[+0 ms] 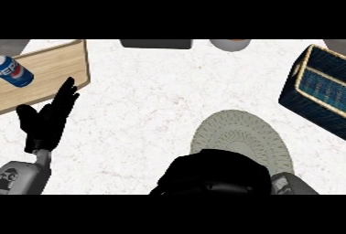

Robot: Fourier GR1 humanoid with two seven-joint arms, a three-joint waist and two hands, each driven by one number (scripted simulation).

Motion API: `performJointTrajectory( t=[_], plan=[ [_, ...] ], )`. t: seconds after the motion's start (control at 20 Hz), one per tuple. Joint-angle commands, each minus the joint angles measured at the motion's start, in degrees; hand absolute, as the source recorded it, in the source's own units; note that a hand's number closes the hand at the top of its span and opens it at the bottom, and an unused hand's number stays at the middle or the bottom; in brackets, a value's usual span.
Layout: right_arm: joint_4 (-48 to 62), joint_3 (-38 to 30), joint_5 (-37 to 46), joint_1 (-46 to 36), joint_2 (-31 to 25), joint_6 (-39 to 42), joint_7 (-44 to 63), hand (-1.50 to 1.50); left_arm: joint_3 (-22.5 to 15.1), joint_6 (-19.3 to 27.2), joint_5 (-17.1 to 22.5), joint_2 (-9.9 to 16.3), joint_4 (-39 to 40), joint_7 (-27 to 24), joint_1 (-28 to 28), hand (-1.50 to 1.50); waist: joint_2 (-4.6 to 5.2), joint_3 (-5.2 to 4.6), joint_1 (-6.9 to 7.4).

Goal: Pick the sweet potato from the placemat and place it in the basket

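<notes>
A round grey-green woven placemat (238, 132) lies on the white counter at lower centre-right. My right hand (213, 173) hangs over its near part, fingers curled down, hiding what lies beneath; no sweet potato shows. The dark blue basket (317, 89) with a tan rim stands at the right edge, tilted in view, apart from the hand. At the left side my left hand (49, 119) rests open with its fingers pointing up.
A wooden board (51, 68) lies at the upper left with a blue soda can (15, 71) on it. A dark object (157, 43) and a pale bowl (230, 44) sit at the counter's far edge.
</notes>
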Motion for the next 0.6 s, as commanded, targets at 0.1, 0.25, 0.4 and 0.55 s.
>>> performJointTrajectory(
  t=[0.1, 0.25, 0.4, 0.55],
  plan=[
    [-8.0, 15.01, 16.7, 4.21, 4.87, -4.4, 11.48, -1.5, 3.59, -2.62, 2.99, 0.65, 3.94, 2.22, -1.21, 0.0, -0.39, -0.03, -2.47],
    [-8.06, 18.96, 19.7, 0.3, 8.16, 1.32, 25.89, -1.5, 3.91, -4.27, 3.58, 3.37, 0.92, 3.72, 1.04, 0.0, -0.88, -0.13, -1.65],
    [-8.94, 17.66, 24.27, -7.1, 7.75, 7.84, 33.91, -1.5, 3.47, -3.09, 2.27, 1.24, 4.45, 1.39, -0.47, 0.0, -0.83, -0.3, -2.73],
    [-9.2, 16.28, 30.98, -15.95, 7.13, 13.35, 39.79, -1.5, 2.68, -2.38, 2.03, 0.95, 3.46, 3.42, -0.71, 0.0, -1.47, -0.36, -2.66]
  ],
)
